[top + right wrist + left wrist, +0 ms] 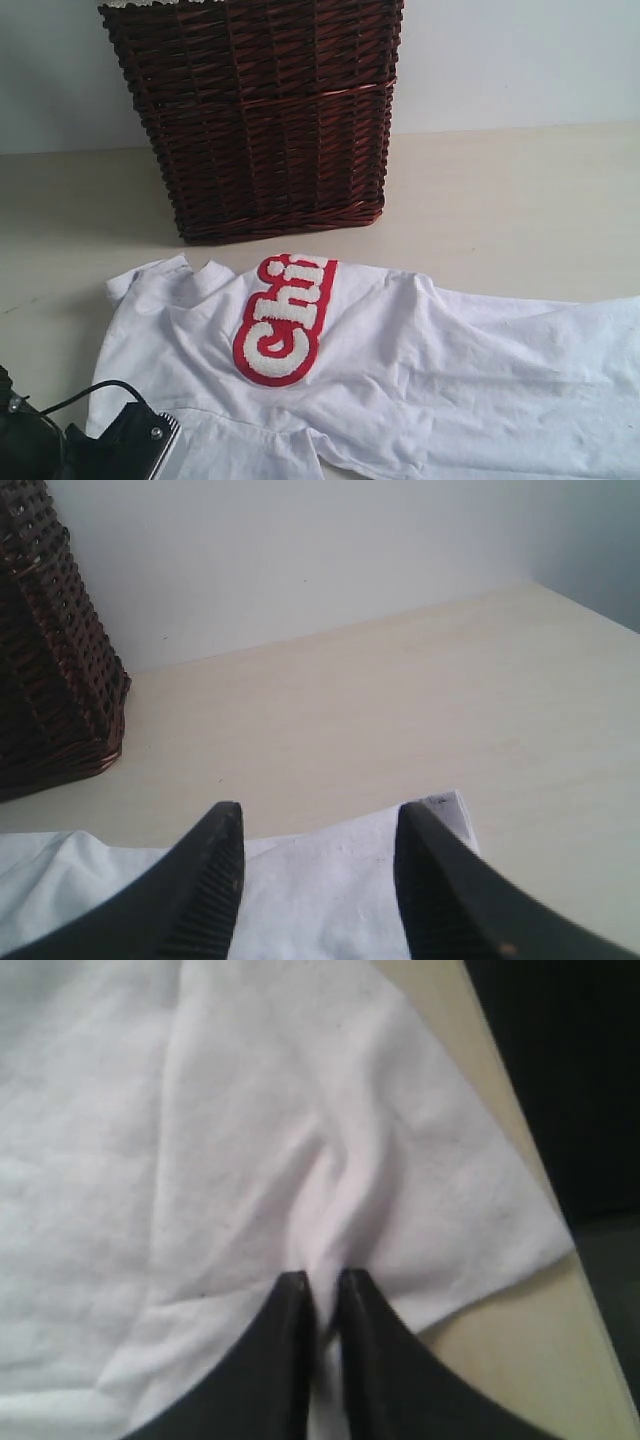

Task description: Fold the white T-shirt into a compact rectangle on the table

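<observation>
2 black grippers are at a white T-shirt point(420, 370) that lies spread on a pale beige table point(500, 200). At the near left corner of the exterior view, part of the left arm point(125, 445) shows as a dark housing with a thin black cable point(95, 390) looping over it, just at the shirt's near left edge.

The left wrist view shows the left gripper point(322, 1285) with its 2 jaws drawn almost together. A raised ridge of white cloth runs into the narrow gap between them, so the gripper has the shirt pinched. This pinch is close to a corner of the cloth, with bare table just beside it.

The shirt covers the near half of the table from the left side to the right edge of the exterior view. It is wrinkled and partly folded over itself. Fuzzy white letters point(285, 320) outlined in red, reading "Chi", run from near to far on its left part. The ribbed collar point(212, 272) sits at the far left of the shirt.

The right gripper point(318, 820) hangs above an edge of the shirt with its jaws wide apart and nothing between them.

Beyond the shirt, 1 dark brown wicker basket point(260, 110) stands upright on the table, near the collar but not touching the cloth. A plain pale wall point(520, 60) rises behind it.
</observation>
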`<state>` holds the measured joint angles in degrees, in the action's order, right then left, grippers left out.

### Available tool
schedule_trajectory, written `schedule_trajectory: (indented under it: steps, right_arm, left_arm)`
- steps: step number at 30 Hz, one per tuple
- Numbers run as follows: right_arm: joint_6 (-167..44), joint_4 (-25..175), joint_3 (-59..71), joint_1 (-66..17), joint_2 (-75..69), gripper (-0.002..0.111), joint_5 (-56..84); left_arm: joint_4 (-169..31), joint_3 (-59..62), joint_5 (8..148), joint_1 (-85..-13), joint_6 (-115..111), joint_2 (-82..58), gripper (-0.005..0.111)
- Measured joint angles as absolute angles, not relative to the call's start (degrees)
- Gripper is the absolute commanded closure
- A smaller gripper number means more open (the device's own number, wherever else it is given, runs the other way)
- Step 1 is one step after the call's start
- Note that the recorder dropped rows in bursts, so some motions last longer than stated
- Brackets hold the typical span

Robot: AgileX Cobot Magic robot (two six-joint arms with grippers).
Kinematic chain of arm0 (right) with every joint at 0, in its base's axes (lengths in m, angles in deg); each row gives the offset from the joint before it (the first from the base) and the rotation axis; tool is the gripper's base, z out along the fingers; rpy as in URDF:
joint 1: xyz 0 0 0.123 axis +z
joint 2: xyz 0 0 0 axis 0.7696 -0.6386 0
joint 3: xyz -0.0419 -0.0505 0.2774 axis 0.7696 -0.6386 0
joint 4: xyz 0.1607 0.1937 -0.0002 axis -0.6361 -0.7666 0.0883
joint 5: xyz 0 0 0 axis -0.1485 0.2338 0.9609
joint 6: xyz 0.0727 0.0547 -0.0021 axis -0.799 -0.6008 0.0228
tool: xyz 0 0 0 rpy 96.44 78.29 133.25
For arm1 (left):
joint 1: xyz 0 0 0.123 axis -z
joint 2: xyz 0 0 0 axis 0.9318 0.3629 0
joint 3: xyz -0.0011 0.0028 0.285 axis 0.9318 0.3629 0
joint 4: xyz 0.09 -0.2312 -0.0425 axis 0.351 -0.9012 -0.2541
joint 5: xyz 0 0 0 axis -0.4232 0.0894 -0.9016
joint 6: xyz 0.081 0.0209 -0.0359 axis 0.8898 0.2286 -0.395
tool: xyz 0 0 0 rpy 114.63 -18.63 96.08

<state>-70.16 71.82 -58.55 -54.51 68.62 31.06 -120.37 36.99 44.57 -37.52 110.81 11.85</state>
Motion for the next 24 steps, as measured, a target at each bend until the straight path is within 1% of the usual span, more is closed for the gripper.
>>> schedule_trajectory:
  steps: [5,8,10,13,19,24]
  right_arm:
    - [-70.16,71.82,-58.55,-54.51,68.62,0.062,31.06]
    - [-70.16,71.82,-58.55,-54.51,68.62,0.062,31.06]
    - [-70.16,71.82,-58.55,-54.51,68.62,0.062,31.06]
    - [-70.16,71.82,-58.55,-54.51,68.62,0.062,31.06]
    - [-70.16,71.82,-58.55,-54.51,68.62,0.062,31.06]
    - [-70.16,71.82,-58.55,-54.51,68.62,0.062,31.06]
  left_arm:
    - [-120.49,36.88,44.26,-37.52,109.07,11.25,0.107]
    - [-118.1,37.2,41.77,-37.52,101.1,6.22,0.107]
    - [-117.57,36.48,37.23,-37.52,98.11,2.07,0.107]
    - [-117.12,31.85,34.63,-37.91,92.02,-1.18,0.107]
    - [-120.7,23.08,34.5,-43.58,87.29,-0.61,0.107]
    - [-124.06,17.96,35.63,-48.85,83.06,3.52,0.107]
